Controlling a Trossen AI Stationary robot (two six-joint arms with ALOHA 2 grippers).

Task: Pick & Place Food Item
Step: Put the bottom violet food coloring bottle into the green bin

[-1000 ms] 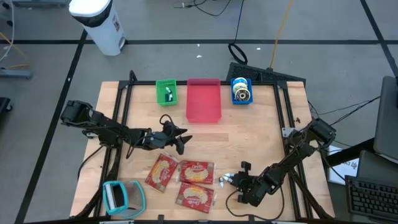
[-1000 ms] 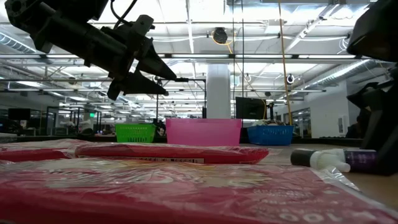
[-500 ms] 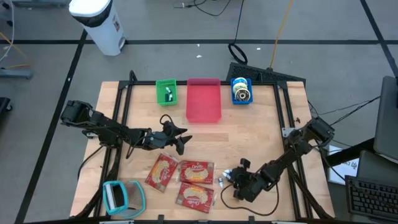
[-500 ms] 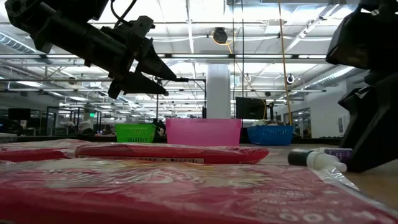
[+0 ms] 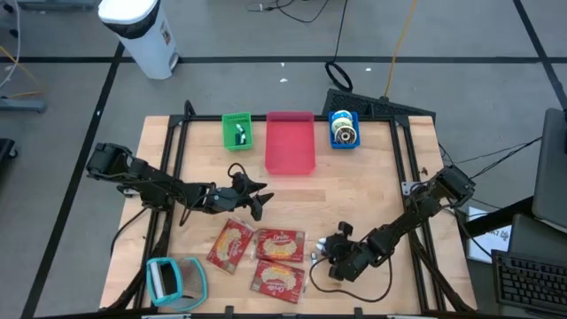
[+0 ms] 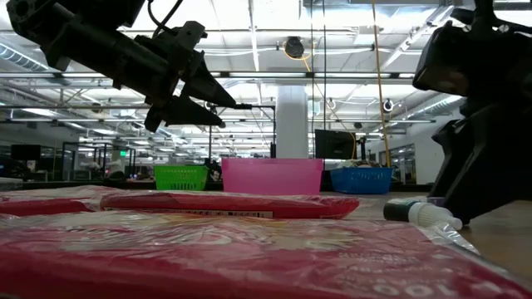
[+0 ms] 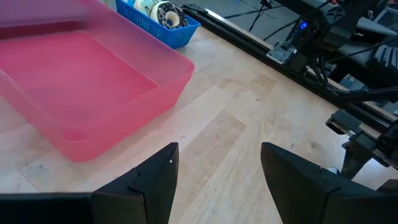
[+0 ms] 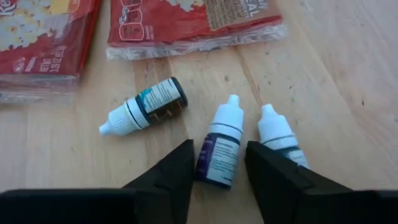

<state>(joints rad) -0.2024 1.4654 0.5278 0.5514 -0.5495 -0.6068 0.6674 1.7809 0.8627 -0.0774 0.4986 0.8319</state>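
Three red food packets (image 5: 232, 245) (image 5: 280, 245) (image 5: 278, 280) lie flat on the wooden table near its front edge. Right of them lie three small dropper bottles (image 5: 317, 257). My right gripper (image 5: 328, 259) slants down over them, open. In the right wrist view its fingers stand on either side of the purple-labelled middle bottle (image 8: 219, 149), between a dark bottle (image 8: 144, 107) and a white-capped one (image 8: 280, 140). My left gripper (image 5: 262, 202) hangs open above mid-table, holding nothing. My right gripper has its fingers (image 8: 168, 177) close on both sides of the middle bottle's base (image 8: 211, 177), coming from above at a slant and along the bottle. The bottle lies on the table. I cannot tell whether a finger touches it or the white-capped bottle beside it.
A pink bin (image 5: 291, 142) stands at the far middle, with a green bin (image 5: 236, 130) to its left and a blue bin (image 5: 344, 130) to its right. A teal object (image 5: 173, 279) sits at the front left corner. Bare wood lies between the bins and the packets.
My right gripper has moved toward the table's left, closing in on the bottles and the packets. The left arm has kept still.
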